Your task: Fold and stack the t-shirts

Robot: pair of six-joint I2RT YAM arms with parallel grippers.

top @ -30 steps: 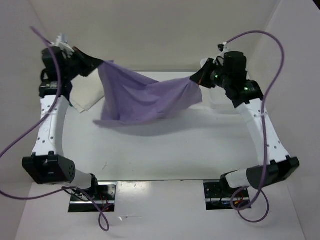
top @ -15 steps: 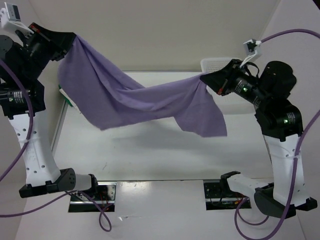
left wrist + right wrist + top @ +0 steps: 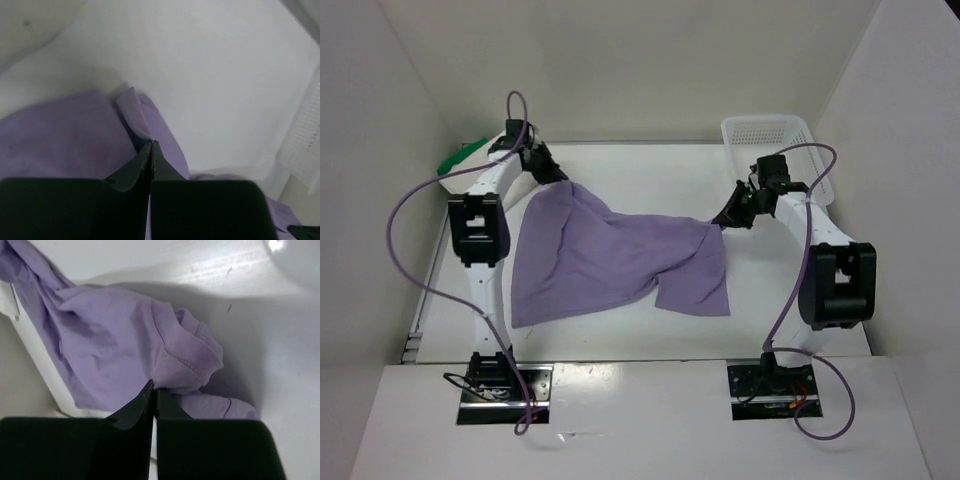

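Note:
The lavender t-shirt (image 3: 610, 255) lies spread and rumpled on the white table, stretched between both grippers. My left gripper (image 3: 563, 183) is shut on its far left corner; the wrist view shows the jaws pinched on a purple fold (image 3: 137, 117). My right gripper (image 3: 718, 222) is shut on its right edge, where a hemmed bunch of the cloth (image 3: 192, 360) sits at the fingertips. A bit of the green t-shirt (image 3: 460, 157) shows at the far left behind the left arm. The cream-white shirt is there too, partly hidden by the arm.
A white mesh basket (image 3: 790, 140) stands at the far right corner, just behind the right arm. It shows at the right edge of the left wrist view (image 3: 305, 140). White walls enclose the table on three sides.
Both arms have come down from holding the lavender shirt high in the air. The shirt now rests on the table, still held at both ends.

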